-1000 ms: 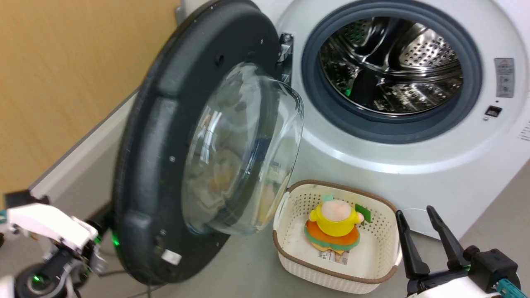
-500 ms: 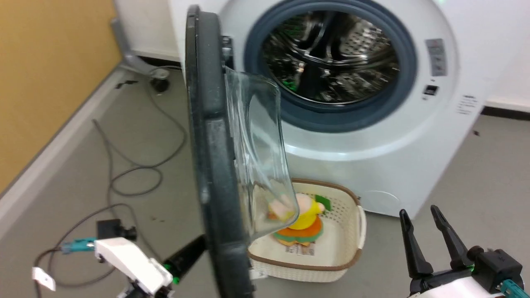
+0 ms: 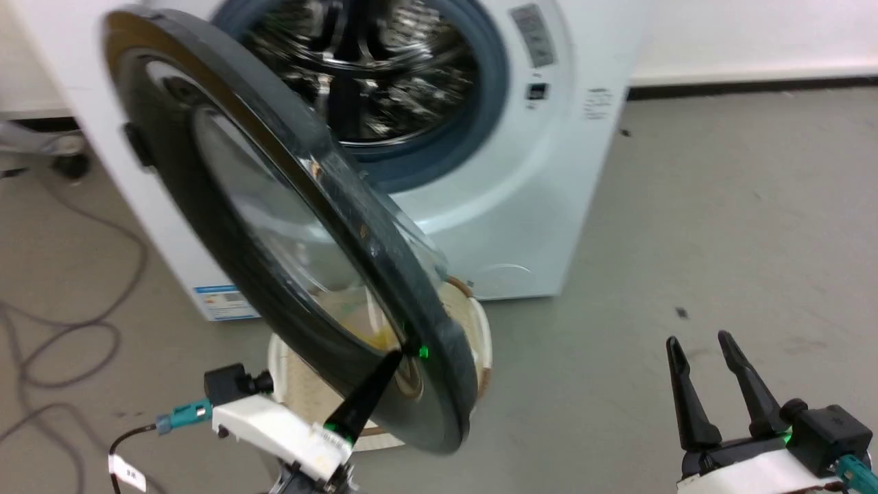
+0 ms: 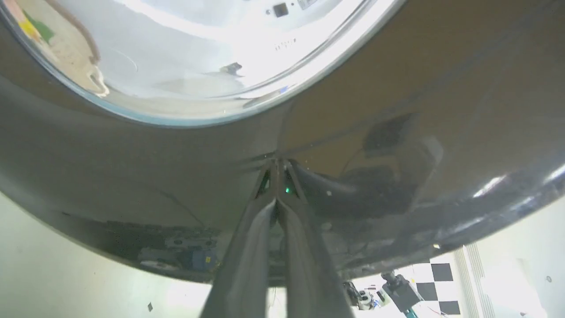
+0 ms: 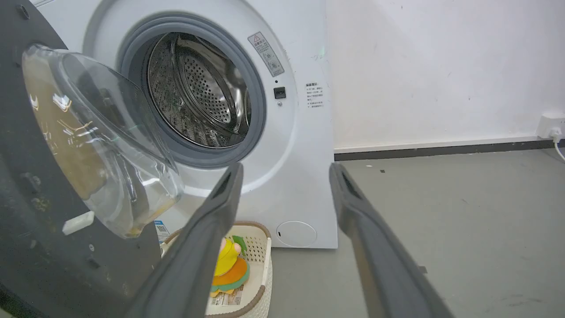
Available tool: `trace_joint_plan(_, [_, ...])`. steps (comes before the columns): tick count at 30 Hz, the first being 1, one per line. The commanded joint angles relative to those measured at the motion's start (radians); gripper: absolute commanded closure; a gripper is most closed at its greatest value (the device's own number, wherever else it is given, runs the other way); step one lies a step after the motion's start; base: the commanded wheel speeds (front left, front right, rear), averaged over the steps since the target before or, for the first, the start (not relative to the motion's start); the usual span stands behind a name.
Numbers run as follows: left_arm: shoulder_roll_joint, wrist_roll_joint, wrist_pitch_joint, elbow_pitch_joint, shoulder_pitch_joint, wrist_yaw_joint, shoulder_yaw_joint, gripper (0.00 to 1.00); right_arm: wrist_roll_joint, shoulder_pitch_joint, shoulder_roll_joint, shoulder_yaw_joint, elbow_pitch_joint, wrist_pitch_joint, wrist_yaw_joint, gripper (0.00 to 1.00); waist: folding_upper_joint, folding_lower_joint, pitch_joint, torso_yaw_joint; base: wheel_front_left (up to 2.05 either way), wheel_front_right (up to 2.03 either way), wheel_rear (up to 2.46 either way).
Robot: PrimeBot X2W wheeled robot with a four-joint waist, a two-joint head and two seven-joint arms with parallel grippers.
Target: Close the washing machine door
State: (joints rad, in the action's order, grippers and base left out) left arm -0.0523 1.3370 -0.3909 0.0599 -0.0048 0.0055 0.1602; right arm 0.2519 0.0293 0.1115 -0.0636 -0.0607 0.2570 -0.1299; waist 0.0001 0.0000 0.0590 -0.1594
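Observation:
The washing machine [image 3: 549,192] is white, its steel drum [image 3: 357,75] uncovered. The washing machine door [image 3: 168,144] stands half swung, glossy black outside towards me. My left gripper [image 3: 392,360] is shut and holds nothing; its tip presses on the door's outer face near the lower rim. In the left wrist view the shut fingertips [image 4: 278,165] touch the glossy door [image 4: 397,88] below the window. My right gripper [image 3: 698,339] hangs open at the lower right, away from the machine. The right wrist view shows the door's matte inner side [image 5: 26,212], its glass bowl [image 5: 97,145], and the gripper [image 5: 286,167] open.
A cream basket [image 3: 480,329] with a yellow and orange toy [image 5: 229,265] sits on the floor under the door, in front of the machine. Cables [image 3: 41,343] lie on the floor at the left. Bare grey floor [image 3: 720,206] stretches to the right, up to a white wall.
The head camera has swung round. The door has turned towards the machine: first its inner side showed, then its edge, now its outside. My shut left gripper has come against it.

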Motion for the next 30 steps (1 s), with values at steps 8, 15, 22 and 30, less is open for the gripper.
trace_joint_plan(8, [0.002,0.000,0.211,-0.121,-0.183,-0.013,0.081,1.00,0.013,-0.044,-0.011,-0.010,0.007,0.004,-0.001,0.00,-0.0001,0.0000,0.103,-0.201,0.00,0.00,0.00])
trace_joint_plan(15, [0.002,0.037,0.416,-0.258,-0.377,0.012,0.091,1.00,0.023,-0.068,-0.027,-0.030,0.007,0.005,-0.001,0.00,-0.0001,0.0000,0.156,-0.281,0.00,0.00,0.00])
trace_joint_plan(22, [0.002,0.037,0.484,-0.425,-0.580,0.008,0.103,1.00,0.031,-0.086,-0.041,-0.042,0.002,0.005,-0.001,0.00,-0.0001,0.0000,0.189,-0.320,0.00,0.00,0.00])
trace_joint_plan(30, [0.002,0.028,0.523,-0.611,-0.722,-0.024,0.130,1.00,0.035,-0.100,-0.050,-0.045,-0.006,0.005,-0.001,0.00,-0.0001,0.0000,0.201,-0.320,0.00,0.00,0.00])
